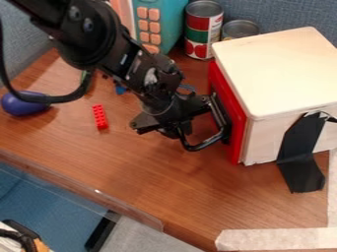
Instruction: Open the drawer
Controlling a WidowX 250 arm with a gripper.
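The relation that matters is gripper to handle: the black handle (222, 129) lies on the right side of the gripper (178, 129) in the camera view, with its curved lower part reaching out beneath the gripper, so the 2 are very near or touching; which of those, I cannot tell. There is only 1 arm (141, 76), coming from the upper left, so no choice of arm arises. How far open the jaws are, and whether they have hold of the handle, I cannot tell. The handle sits on the red drawer front (229, 98), at the left side of the pale wooden box (280, 74). It points out from that front, leftward and slightly down in the view, and its long axis runs along the front, top to bottom with a slight lean. The drawer looks shut, so the pull should go left, square to the front, once the grip is sure.
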